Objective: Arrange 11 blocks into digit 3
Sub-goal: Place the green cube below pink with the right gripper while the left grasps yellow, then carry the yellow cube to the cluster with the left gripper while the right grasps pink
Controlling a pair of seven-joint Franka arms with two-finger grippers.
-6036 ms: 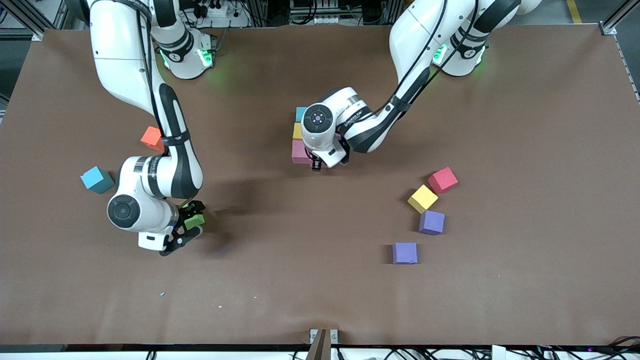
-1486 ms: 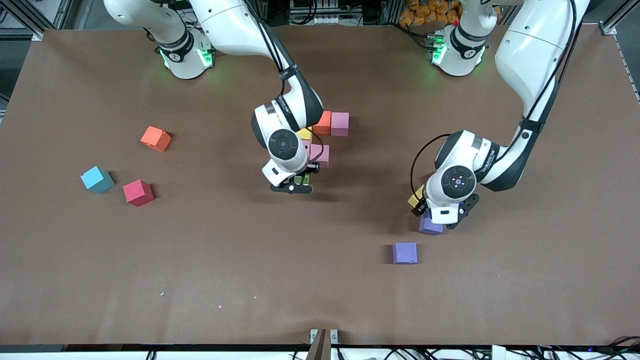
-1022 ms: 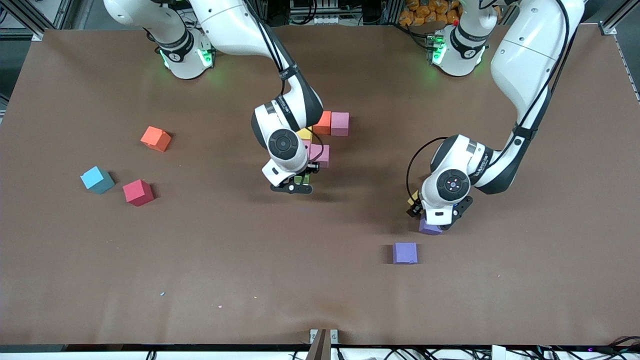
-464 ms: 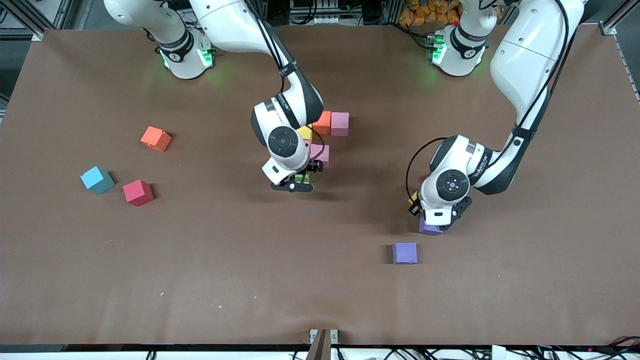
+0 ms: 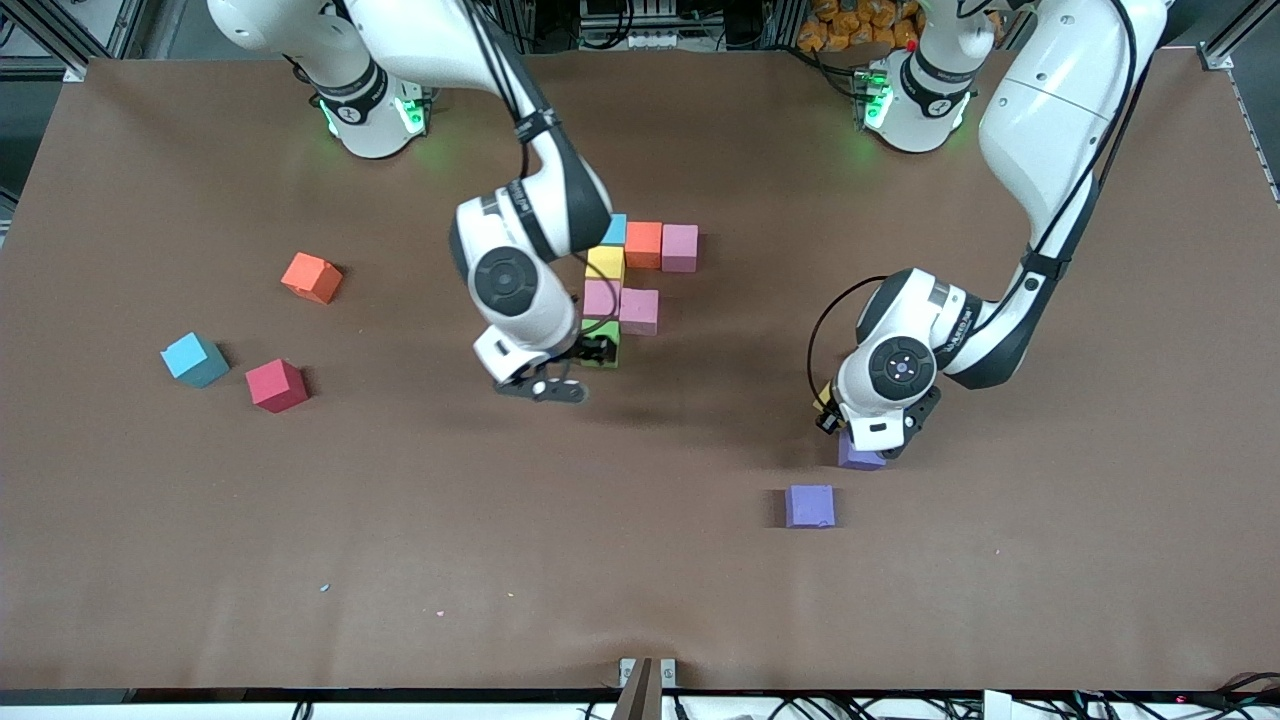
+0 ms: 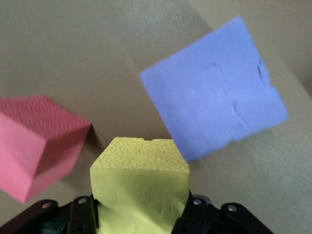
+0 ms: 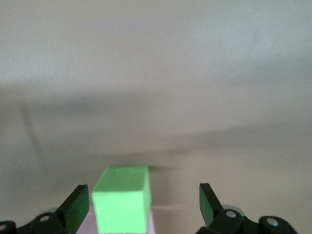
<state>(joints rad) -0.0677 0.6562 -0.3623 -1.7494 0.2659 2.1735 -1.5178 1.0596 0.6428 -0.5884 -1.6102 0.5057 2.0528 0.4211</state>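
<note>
My left claw (image 6: 139, 214) is clamped on a yellow block (image 6: 140, 187) beside the purple block (image 5: 858, 455); my right claw (image 7: 141, 207) hangs spread wide over the green block (image 7: 122, 199).

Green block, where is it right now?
In the front view the green block sits on the table at the near end of the cube column, touching the pink block, with the open right gripper beside it.

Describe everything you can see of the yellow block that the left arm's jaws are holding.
The yellow block is a small matte cube that looks like foam, with a pebbled top face and a creased side. The left gripper is shut on it, jaws pressing two opposite sides. It sits between a red block and a purple block, toward the left arm's end of the table.
</note>
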